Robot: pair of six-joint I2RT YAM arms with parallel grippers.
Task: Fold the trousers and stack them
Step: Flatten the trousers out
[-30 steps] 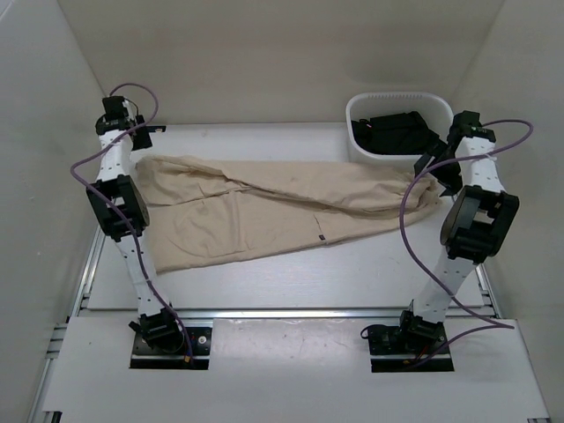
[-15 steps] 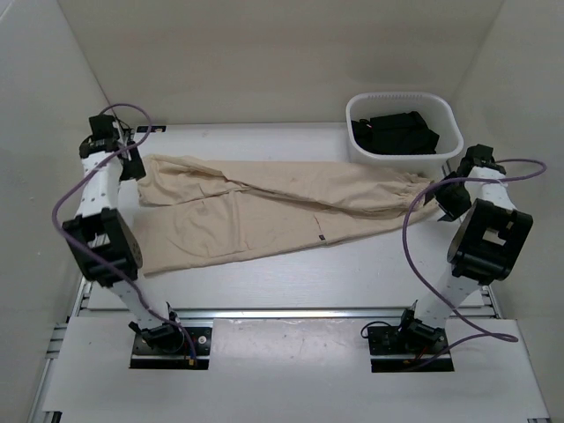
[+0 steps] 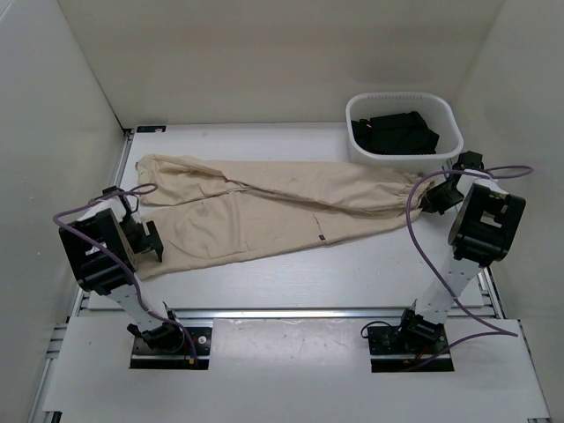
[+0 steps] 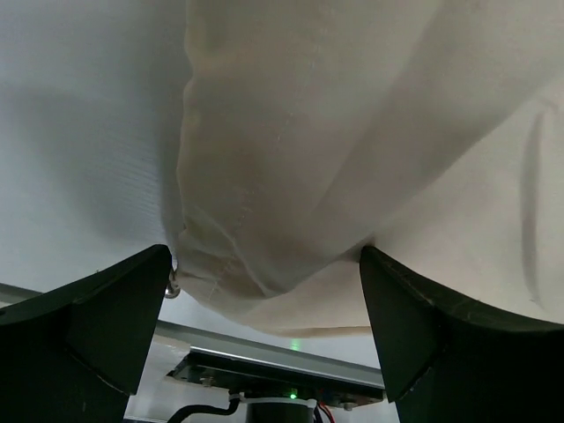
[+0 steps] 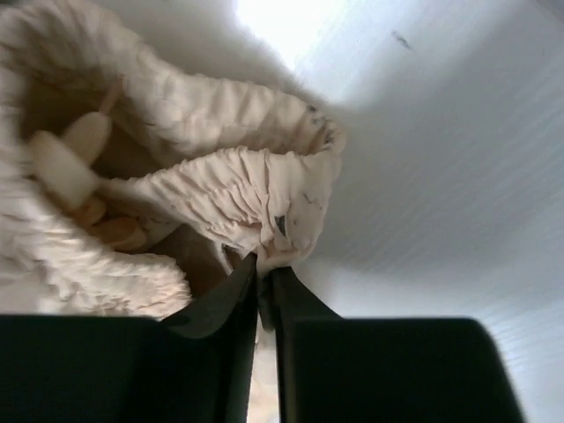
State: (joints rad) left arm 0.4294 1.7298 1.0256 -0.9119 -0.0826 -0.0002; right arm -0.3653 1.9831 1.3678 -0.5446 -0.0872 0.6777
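Observation:
The light beige trousers (image 3: 264, 207) lie spread flat across the table, legs to the left and the gathered waistband at the right. A small dark label (image 3: 321, 237) shows on the near edge. My right gripper (image 3: 429, 199) is at the waistband end, shut on the elastic waistband (image 5: 256, 198), with cloth pinched between its fingers. My left gripper (image 3: 150, 242) sits low at the near left leg end, open wide. In the left wrist view the leg hem (image 4: 264, 264) lies between its two fingers (image 4: 106, 308) without being pinched.
A white basket (image 3: 445, 119) holding dark folded clothes (image 3: 395, 132) stands at the back right, just behind the right arm. White walls close in the left, right and back. A metal rail (image 3: 291, 310) runs along the near table edge.
The left arm swung from the far left leg end down to the near left leg end and opened fully. The right gripper lowered onto the waistband and shut on it.

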